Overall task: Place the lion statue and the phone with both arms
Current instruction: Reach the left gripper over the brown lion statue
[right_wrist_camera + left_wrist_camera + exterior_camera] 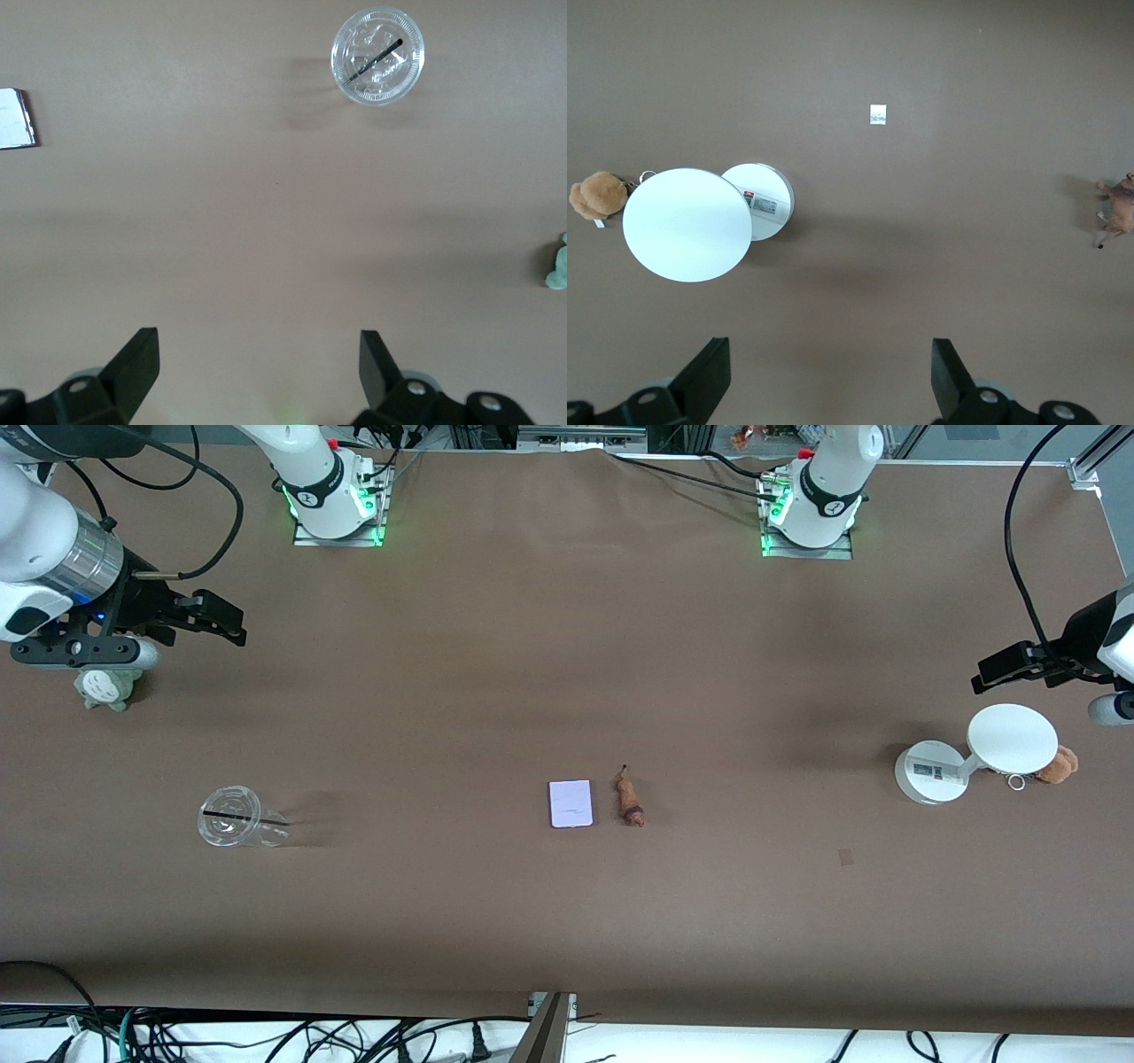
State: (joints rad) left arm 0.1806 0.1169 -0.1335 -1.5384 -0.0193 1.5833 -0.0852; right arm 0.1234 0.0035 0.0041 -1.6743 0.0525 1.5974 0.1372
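The phone (570, 803), a pale lavender slab, lies flat near the table's middle. The lion statue (630, 799), a small brown figurine with a dark band, lies right beside it, toward the left arm's end. The statue shows at the edge of the left wrist view (1122, 206); a corner of the phone shows in the right wrist view (16, 119). My left gripper (1005, 671) is open and empty, up over the left arm's end of the table. My right gripper (217, 618) is open and empty, up over the right arm's end.
A white round-disc stand (970, 757) stands at the left arm's end, with an orange-brown plush (1058, 764) touching it. A clear plastic cup (237, 828) with a black straw lies toward the right arm's end. A pale green toy (108, 688) sits under the right wrist.
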